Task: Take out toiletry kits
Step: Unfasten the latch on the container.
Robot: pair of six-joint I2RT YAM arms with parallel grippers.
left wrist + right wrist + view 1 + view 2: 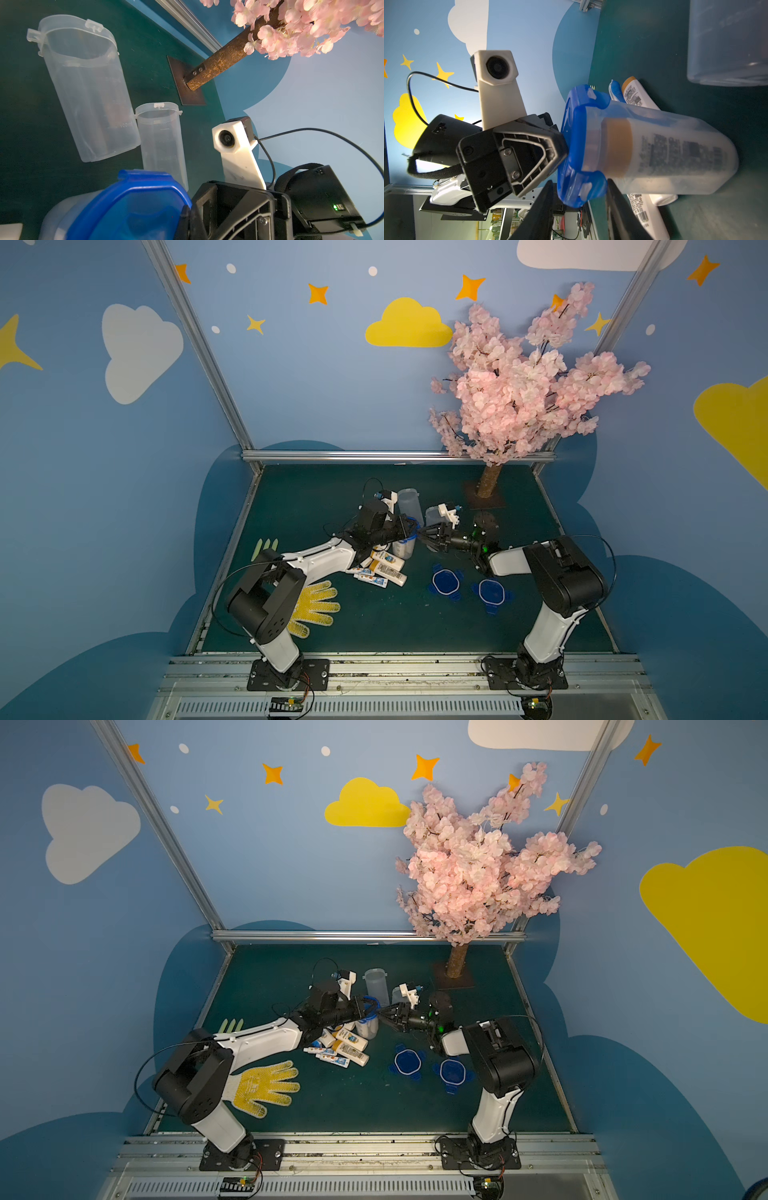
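Desk (374, 626) is supporting an upright jar (643, 116) enclosing a toiletry kit (685, 158); left pincer (560, 145) is clamping its blue lid (577, 128), right pincer (422, 534) is straddling one tab (591, 187), jaws apart.

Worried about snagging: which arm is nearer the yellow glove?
Left. The left arm has its elbow overlapping the cuff end of the glove in both top views. The right arm stands to the right of the two loose blue lids.
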